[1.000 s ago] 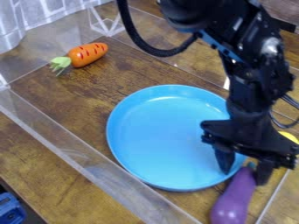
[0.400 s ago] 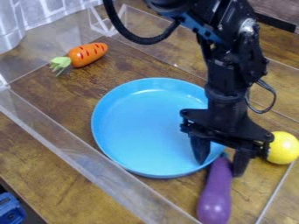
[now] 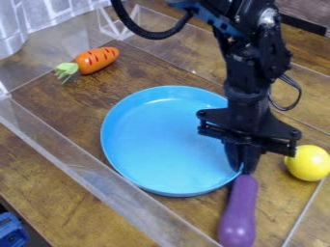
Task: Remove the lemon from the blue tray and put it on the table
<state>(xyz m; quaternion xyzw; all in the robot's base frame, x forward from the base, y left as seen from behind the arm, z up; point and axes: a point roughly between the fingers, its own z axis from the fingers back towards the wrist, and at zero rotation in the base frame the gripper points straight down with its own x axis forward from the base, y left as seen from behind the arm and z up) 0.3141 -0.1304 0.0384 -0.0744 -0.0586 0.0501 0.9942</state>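
gripper (image 3: 242, 164): can't tell if clenched or released
lemon (image 3: 308, 163): just beside gripper; probably light, stiff, slippery
hold: can't tell

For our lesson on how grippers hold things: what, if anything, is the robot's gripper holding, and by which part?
It cannot be told. The gripper is down at the blue tray's rim, by the eggplant's upper end, its fingertips unclear.

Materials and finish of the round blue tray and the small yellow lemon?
Round sky-blue tray: likely moulded plastic, smooth satin finish; even colour and thin raised rim suggest it. Small bright yellow lemon: probably plastic, smooth, fairly glossy, going by its pale highlight; painted foam possible.
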